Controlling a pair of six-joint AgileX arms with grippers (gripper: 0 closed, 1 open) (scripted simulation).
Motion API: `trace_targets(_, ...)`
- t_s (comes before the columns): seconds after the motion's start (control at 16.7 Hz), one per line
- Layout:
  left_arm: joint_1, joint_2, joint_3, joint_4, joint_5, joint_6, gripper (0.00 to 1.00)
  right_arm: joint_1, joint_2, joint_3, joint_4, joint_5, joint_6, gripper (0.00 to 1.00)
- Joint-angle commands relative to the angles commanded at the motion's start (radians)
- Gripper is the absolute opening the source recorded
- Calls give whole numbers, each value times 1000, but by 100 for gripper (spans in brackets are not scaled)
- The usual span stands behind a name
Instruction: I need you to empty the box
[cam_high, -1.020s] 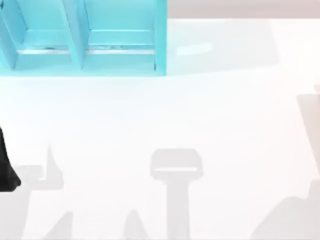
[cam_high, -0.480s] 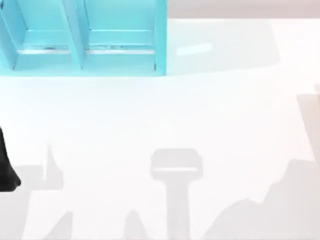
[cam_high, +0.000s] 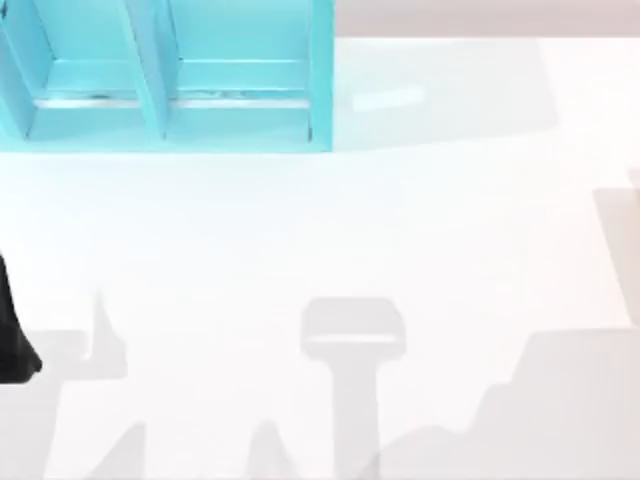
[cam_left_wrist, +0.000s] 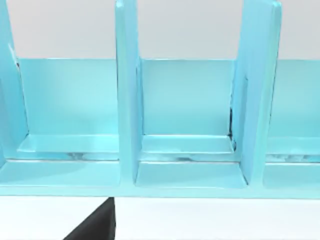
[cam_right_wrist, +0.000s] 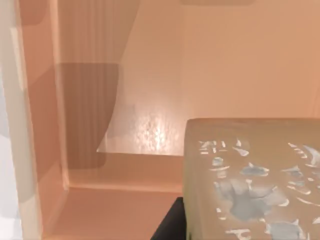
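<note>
Since a second ago, the grey shadow at the lower right of our top view has spread leftward across the white table (cam_high: 330, 230), now reaching toward the shadow of the camera post at bottom centre; nothing else there has shifted. Our left arm (cam_high: 12, 340) sits as a dark shape at the table's left edge, parked. Its wrist view faces the turquoise rack (cam_left_wrist: 190, 150), which stands at the table's far left corner with upright dividers forming open compartments. Our right wrist view looks down into the orange-tan box (cam_right_wrist: 115, 140), its inner walls and floor lit, with a pale block printed with a blue-grey pattern (cam_right_wrist: 255, 185) lying inside it, close to the camera. A dark edge shows beside that block. We cannot tell whether either pincer is open or closed.
</note>
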Motion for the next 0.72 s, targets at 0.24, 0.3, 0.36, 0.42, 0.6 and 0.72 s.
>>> trace_targets(0.24, 0, 0, 0, 0, 0, 0, 100, 68, 34, 18, 8, 5, 66, 0)
trace_targets(0.3, 0, 0, 0, 0, 0, 0, 100, 110, 54, 28, 15, 8, 107, 0)
trace_targets(0.36, 0, 0, 0, 0, 0, 0, 100, 163, 76, 40, 25, 10, 157, 0)
trace_targets(0.42, 0, 0, 0, 0, 0, 0, 100, 225, 100, 52, 38, 13, 214, 0)
trace_targets(0.6, 0, 0, 0, 0, 0, 0, 100, 413, 184, 94, 88, 18, 384, 0)
trace_targets(0.72, 0, 0, 0, 0, 0, 0, 100, 522, 243, 118, 128, 20, 488, 0)
